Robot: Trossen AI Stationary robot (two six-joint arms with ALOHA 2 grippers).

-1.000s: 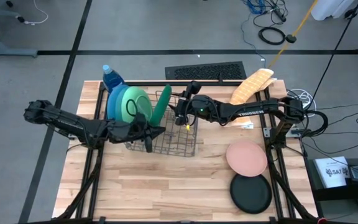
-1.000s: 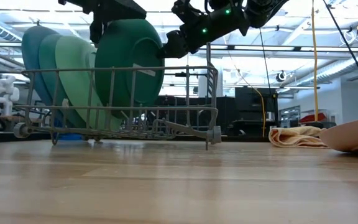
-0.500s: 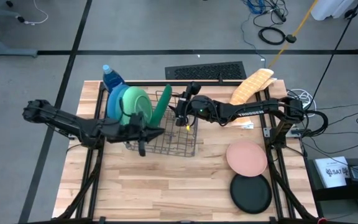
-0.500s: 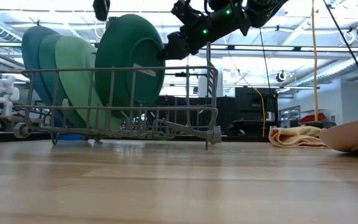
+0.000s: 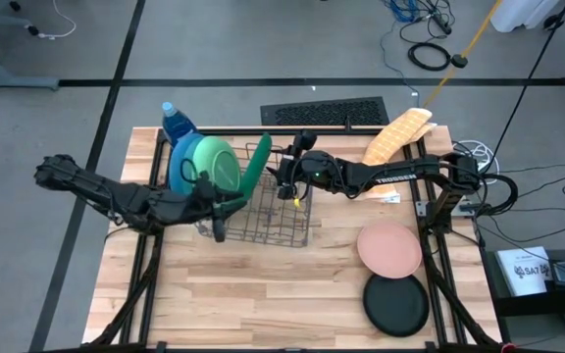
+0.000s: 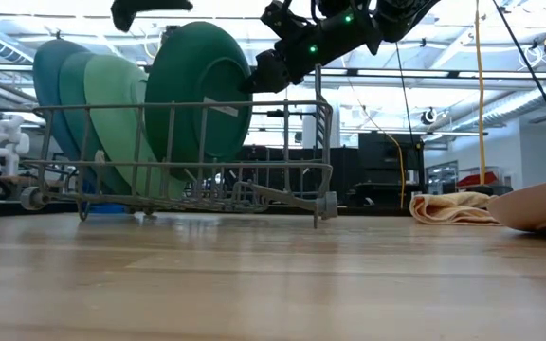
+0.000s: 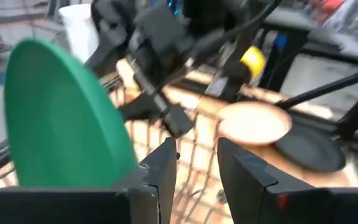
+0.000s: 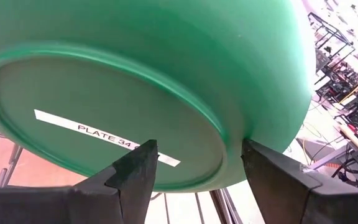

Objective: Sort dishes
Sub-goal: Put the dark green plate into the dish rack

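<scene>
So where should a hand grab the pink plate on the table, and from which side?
Grip the pink plate by its raised rim, coming down from above. It lies flat on the table, so only the edge offers purchase; take a side away from the black plate next to it.

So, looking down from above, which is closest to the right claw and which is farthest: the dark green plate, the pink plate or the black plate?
1. Dark green plate: standing in the rack, right at the right claw.
2. Pink plate: flat on the table's right side, farther off.
3. Black plate: on the table just past the pink one, farthest.
</scene>
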